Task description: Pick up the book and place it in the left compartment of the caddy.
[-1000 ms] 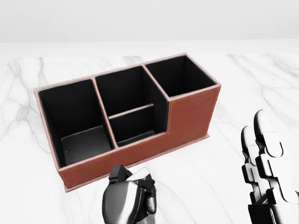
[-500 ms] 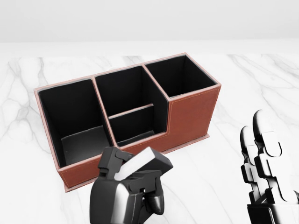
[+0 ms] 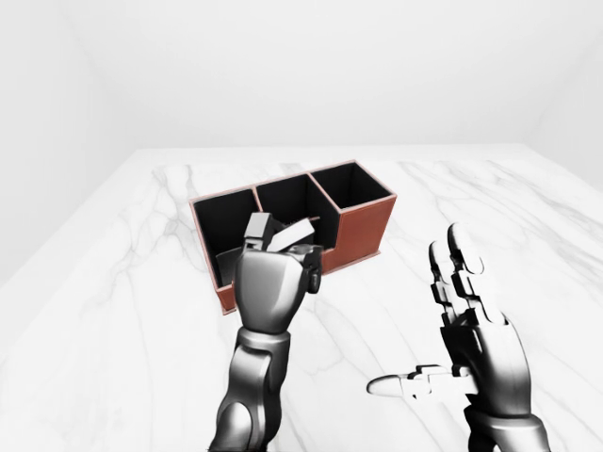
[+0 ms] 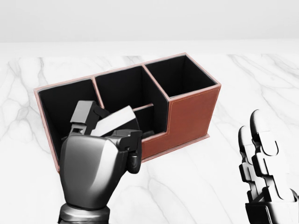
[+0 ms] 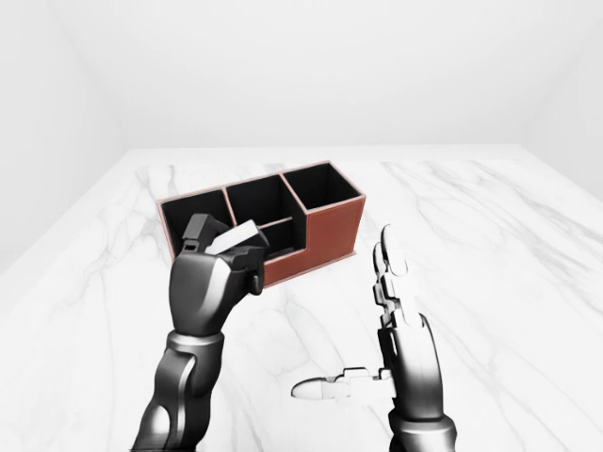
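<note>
The left robot hand (image 4: 100,161) is gripping the book (image 4: 114,120) near the caddy (image 4: 191,114); the right robot hand (image 3: 471,330) is held upright with fingers open; no writing is showing.

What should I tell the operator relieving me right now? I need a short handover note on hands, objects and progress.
Left hand: fingers shut on the book, raised over the caddy's low near wall, where the left and middle compartments meet.
Right hand: open, empty, held upright to the right of the caddy, apart from it.
Caddy: standing on the marble table; the parts of its compartments in view hold nothing.
Done: book picked up and carried to the caddy.
Left: shift it over the left compartment, lower it in, release.
</note>
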Robot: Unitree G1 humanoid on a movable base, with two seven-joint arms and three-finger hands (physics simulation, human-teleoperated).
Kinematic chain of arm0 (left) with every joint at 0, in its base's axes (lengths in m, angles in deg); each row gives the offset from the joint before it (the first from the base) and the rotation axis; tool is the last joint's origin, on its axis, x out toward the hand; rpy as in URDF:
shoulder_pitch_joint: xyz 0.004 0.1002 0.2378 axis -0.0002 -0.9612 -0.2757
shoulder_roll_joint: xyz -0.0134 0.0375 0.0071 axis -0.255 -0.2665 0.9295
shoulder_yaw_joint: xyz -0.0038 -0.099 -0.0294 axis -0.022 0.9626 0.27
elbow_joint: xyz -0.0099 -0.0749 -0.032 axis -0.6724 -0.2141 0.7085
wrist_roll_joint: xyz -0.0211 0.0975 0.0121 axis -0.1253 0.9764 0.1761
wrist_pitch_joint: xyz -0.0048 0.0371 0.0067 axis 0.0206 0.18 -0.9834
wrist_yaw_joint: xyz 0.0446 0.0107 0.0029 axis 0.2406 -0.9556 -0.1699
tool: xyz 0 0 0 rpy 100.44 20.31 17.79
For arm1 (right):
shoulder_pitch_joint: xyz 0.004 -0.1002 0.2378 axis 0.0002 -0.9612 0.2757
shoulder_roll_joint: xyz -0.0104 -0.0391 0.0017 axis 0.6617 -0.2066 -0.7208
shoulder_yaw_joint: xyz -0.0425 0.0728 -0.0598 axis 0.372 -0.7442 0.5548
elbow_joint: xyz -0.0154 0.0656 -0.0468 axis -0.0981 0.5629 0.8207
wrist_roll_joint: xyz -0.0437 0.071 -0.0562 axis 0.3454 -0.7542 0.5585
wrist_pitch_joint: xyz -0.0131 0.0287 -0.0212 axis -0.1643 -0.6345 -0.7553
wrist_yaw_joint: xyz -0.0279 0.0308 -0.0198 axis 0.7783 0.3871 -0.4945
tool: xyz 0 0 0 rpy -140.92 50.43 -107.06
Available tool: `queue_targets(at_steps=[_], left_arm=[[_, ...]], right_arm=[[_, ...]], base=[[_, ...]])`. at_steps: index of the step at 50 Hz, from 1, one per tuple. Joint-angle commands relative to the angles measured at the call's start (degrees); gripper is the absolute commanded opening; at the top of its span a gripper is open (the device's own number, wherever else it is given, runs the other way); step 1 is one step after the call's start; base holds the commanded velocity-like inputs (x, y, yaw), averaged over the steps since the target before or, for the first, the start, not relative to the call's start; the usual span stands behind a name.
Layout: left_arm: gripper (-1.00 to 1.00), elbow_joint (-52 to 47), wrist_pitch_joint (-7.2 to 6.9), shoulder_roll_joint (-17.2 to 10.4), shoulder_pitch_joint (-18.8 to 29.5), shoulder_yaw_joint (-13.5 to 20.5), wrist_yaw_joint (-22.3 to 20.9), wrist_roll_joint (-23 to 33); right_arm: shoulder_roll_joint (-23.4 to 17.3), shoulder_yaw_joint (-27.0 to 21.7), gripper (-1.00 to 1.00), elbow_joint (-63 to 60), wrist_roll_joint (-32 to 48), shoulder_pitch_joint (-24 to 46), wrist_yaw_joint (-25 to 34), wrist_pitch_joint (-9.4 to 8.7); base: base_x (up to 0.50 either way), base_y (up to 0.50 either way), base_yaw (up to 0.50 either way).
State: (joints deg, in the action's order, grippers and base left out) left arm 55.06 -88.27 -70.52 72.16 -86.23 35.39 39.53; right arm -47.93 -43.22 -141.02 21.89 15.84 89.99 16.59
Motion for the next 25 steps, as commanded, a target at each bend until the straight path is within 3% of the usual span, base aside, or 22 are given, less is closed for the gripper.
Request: queue_targets(at_steps=[1, 5, 10, 14, 18, 25], left_arm=[[-1.00, 2.1, -0.01, 2.6, 9.6, 10.0, -10.4, 17.3], [-1.00, 5.3, -0.01, 2.0, 13.0, 13.3, -11.8, 18.4], [-1.00, 10.5, -0.01, -0.3, 20.0, 18.3, -14.1, 19.0], [-1.00, 14.2, -0.01, -2.4, 23.3, 20.4, -16.0, 19.2], [-1.00, 20.4, -0.01, -4.8, 28.5, 23.0, -14.7, 15.2], [-1.00, 28.3, -0.01, -7.5, 33.2, 24.2, -12.1, 7.8]], right_arm=[[-0.1, 0.2, 1.00, 0.6, 0.2, 0.5, -0.2, -0.15], [-0.2, 0.5, 1.00, 0.7, 0.5, 0.6, -0.4, -0.27], [-0.2, 0.2, 1.00, 0.8, 0.2, 0.6, -0.3, -0.12], [-0.2, 0.4, 1.00, 1.1, 0.3, 0.9, -0.3, -0.31], [-0.2, 0.5, 1.00, 1.1, 0.4, 1.1, -0.4, -0.63], [-0.3, 0.5, 1.00, 1.0, 0.5, 1.3, -0.4, -0.95]], base=[[0.00, 0.00, 0.00], [0.00, 0.00, 0.00], [0.00, 0.00, 0.00], [0.00, 0.00, 0.00], [0.00, 0.00, 0.00], [0.00, 0.00, 0.00]])
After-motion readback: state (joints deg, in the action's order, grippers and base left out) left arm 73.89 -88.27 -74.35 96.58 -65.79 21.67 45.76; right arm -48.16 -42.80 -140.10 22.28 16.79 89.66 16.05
